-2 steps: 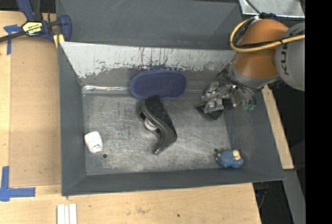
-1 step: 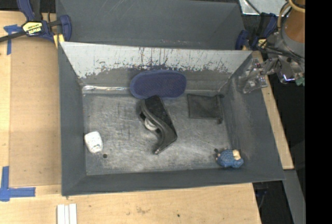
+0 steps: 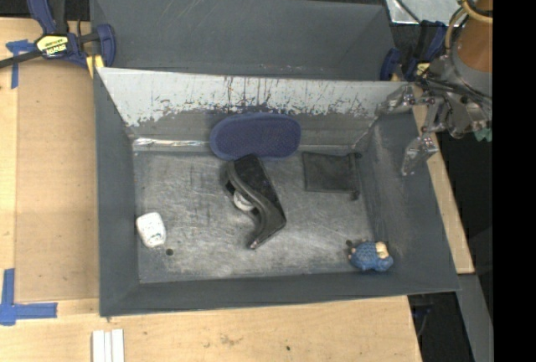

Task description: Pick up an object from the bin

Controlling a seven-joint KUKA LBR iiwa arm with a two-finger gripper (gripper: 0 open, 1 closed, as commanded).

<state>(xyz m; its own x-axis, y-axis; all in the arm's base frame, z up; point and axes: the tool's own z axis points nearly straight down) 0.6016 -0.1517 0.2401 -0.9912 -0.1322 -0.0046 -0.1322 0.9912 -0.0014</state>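
Note:
My gripper hangs over the bin's right wall, near the back right corner, with nothing visibly in it. The closest loose thing is a flat dark grey square pad on the bin floor, left of and below the gripper. A small blue toy figure with a yellow patch lies in the front right corner. A black curved handle-like object rests in the middle of the floor. Behind it a dark blue oval mesh piece leans at the back wall.
A small white cylinder lies at the front left of the floor. The arm comes in from the right above the rim. The bin's sloped walls rise on all sides.

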